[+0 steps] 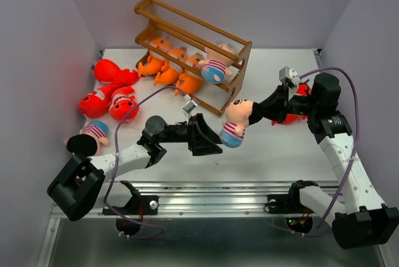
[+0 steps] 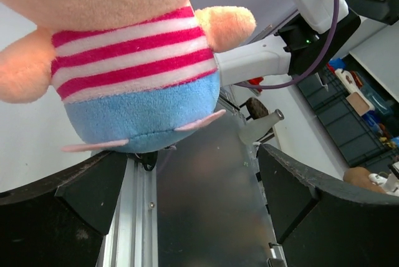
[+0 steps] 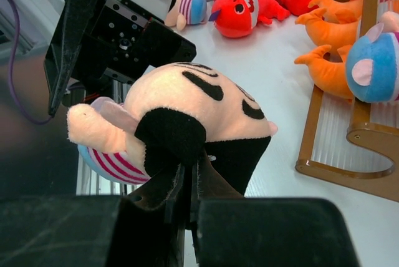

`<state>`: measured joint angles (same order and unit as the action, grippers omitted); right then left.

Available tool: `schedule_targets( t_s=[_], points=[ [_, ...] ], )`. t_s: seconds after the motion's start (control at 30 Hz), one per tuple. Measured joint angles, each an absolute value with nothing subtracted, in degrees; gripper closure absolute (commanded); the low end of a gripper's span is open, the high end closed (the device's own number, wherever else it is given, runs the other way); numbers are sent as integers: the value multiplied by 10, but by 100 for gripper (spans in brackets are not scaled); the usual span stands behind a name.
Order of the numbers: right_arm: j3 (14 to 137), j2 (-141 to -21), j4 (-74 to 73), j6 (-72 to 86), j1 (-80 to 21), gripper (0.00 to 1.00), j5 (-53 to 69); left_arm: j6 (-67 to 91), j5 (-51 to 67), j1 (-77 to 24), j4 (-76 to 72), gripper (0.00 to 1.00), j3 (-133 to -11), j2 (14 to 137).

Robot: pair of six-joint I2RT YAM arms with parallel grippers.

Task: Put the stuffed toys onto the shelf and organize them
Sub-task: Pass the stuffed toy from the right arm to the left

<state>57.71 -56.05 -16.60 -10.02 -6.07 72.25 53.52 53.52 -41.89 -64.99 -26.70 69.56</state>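
I had the right gripper (image 1: pixel 260 110) clamped on the black hair of a striped plush doll (image 1: pixel 234 123) above the white counter (image 1: pixel 274 151), left gripper (image 1: pixel 209 139) wide beside it, while orange plush fish (image 1: pixel 163 73) and another striped doll (image 1: pixel 215 70) sat on the brown wooden shelf (image 1: pixel 244 61), 4 red plush sharks (image 1: pixel 109 98) not yet shelved.

No lettering, brand, number or sign can be read in any view: the striped shirt of the doll (image 2: pixel 134 61) is plain, and the boxes (image 2: pixel 358 101) at the right edge of the left wrist view are too blurred.
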Motion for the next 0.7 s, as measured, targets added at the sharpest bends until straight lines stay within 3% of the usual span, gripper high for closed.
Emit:
schedule_targets(
  t_s=[0.53,0.7],
  points=[
    [532,-540,-53,21,-61,99,740,573,527,-418,-677,5,-274,753],
    [503,-524,-36,27,-61,99,741,574,522,-418,-675,14,-274,753]
  ],
)
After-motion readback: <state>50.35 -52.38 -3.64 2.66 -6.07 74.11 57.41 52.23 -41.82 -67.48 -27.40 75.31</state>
